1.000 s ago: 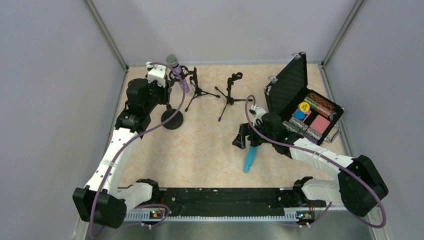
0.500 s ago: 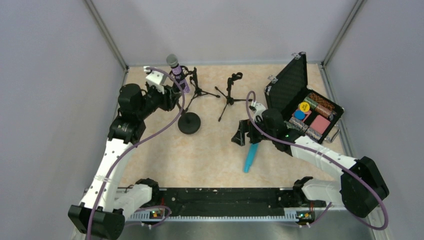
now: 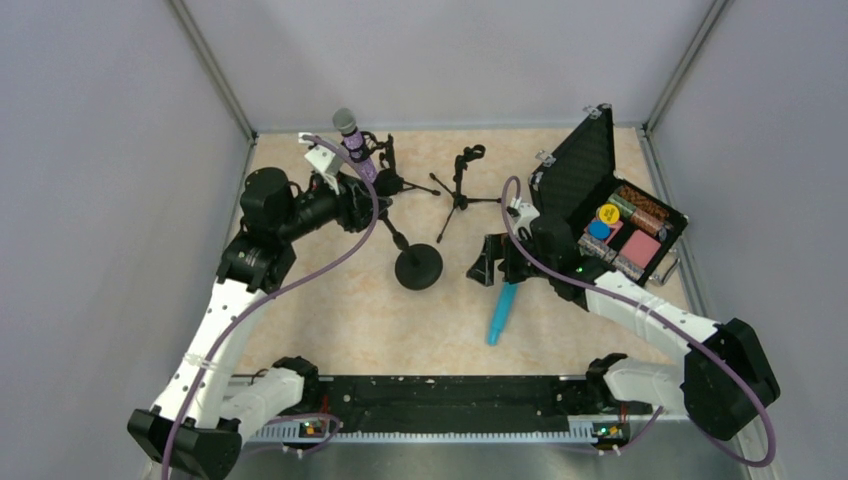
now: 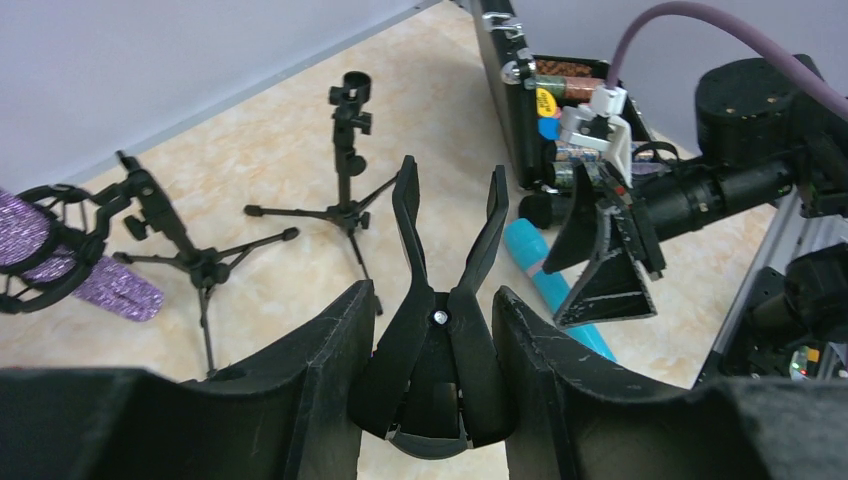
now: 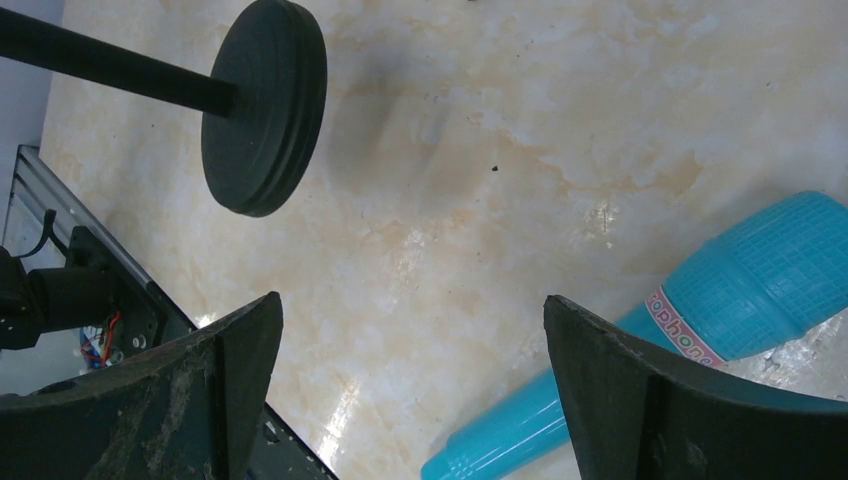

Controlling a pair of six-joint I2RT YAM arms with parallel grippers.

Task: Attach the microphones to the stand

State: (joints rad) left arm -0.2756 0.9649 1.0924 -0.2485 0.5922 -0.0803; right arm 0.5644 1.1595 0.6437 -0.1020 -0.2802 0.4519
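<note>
Since one second ago, the black metal microphone stand with a round disc base (image 3: 418,268) has been carried from 9 o'clock towards the middle of the beige marble-patterned table (image 3: 330,320), and the left claw (image 3: 378,190) has been swung along with it. The stand is held slanted, and in the right wrist view its disc base (image 5: 262,105) is seen on edge, with its shadow apart from it. The left claw is closed most of the way on the black plastic clip (image 4: 440,250) at the top of the stand, which is pressed between both fingers (image 4: 320,370). The right claw (image 3: 497,262) is spread fully and nothing is held in it. It is placed over the head end of the turquoise plastic stick microphone (image 3: 502,315) with a pink patterned band, which is laid flat on the table at 5 o'clock. The glittery purple microphone with a silver mesh head (image 3: 352,140) is seated in the ring mount of a black tripod stand (image 3: 400,185) at 11 o'clock. A second black tripod stand (image 3: 460,190) is standing without a microphone at 12 o'clock, and an open black hard case (image 3: 575,165) is placed at 2 o'clock
</note>
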